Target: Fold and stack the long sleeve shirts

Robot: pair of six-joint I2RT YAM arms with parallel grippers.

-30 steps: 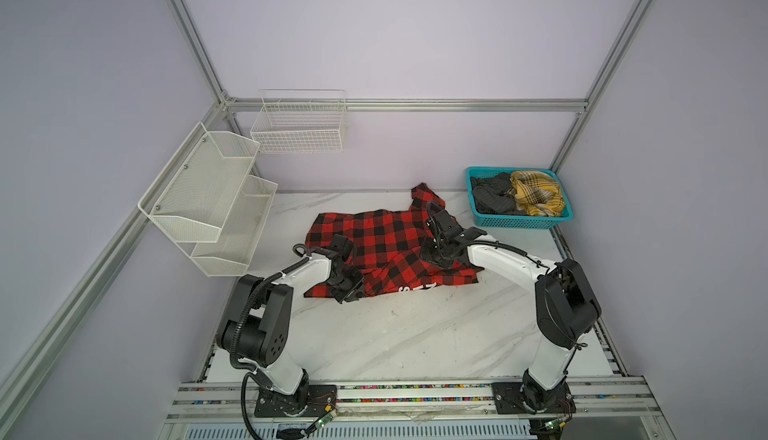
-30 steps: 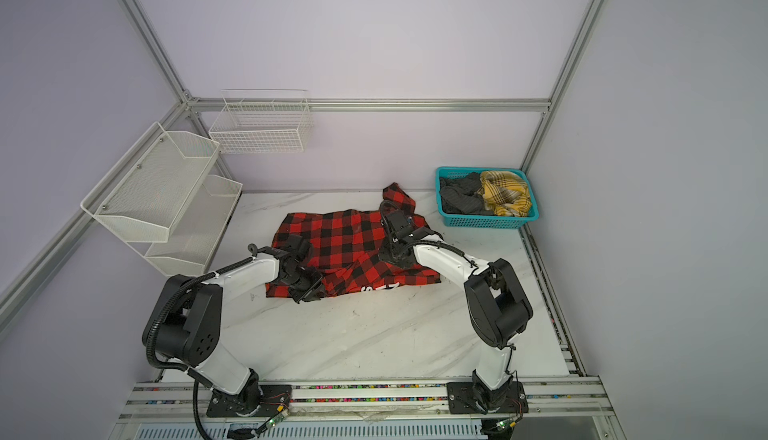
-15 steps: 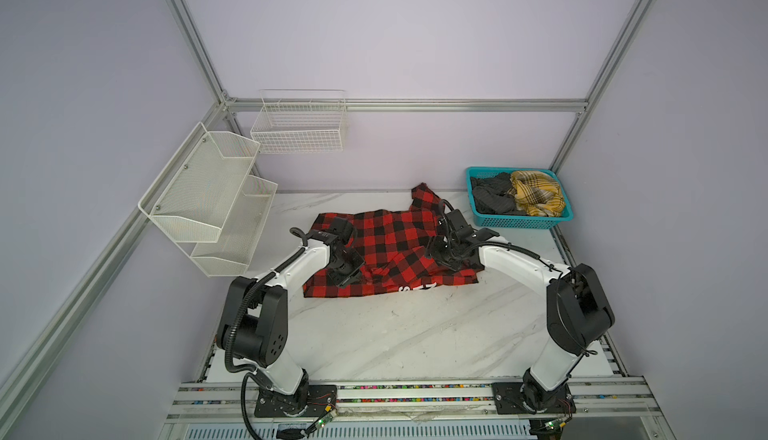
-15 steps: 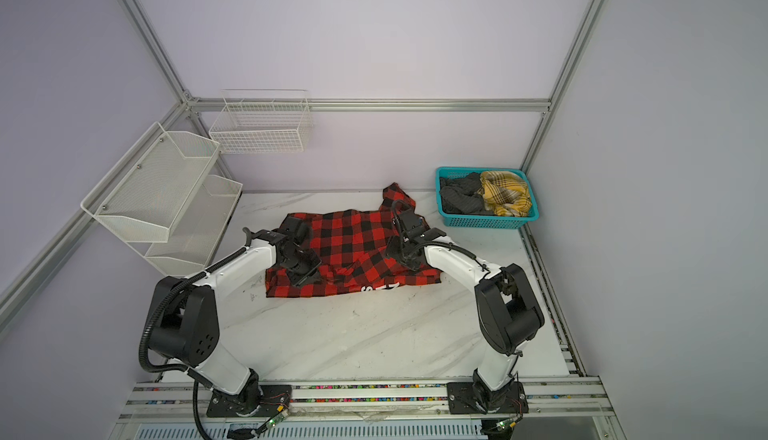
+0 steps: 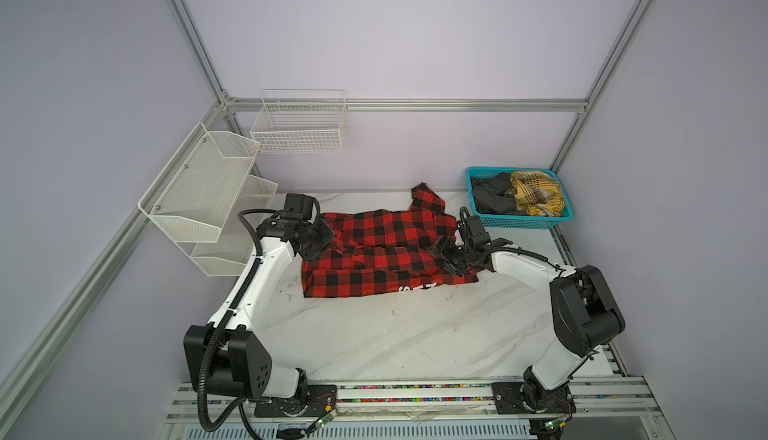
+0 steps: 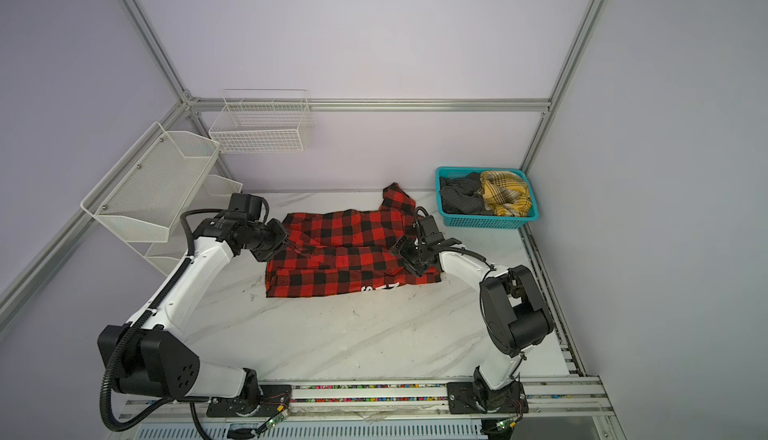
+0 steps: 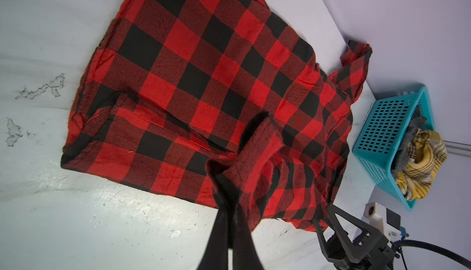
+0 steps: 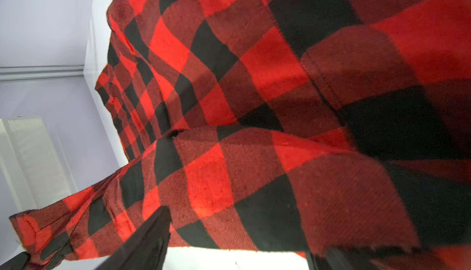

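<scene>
The red-and-black shirt (image 5: 374, 251) is spread, partly folded, on the far middle of the table (image 5: 395, 334). White letters (image 5: 419, 288) are seen at its near edge. A bunched bit of its left side is pinched tight by the left gripper (image 7: 230, 205). At its right side the right gripper (image 5: 446, 257) is held with jaws wide apart, and nothing seems to be caught between them. The yellow plaid shirt (image 5: 536, 197) and the dark grey shirt (image 5: 492, 199) are piled in the blue basket (image 5: 523, 222) at the far right.
</scene>
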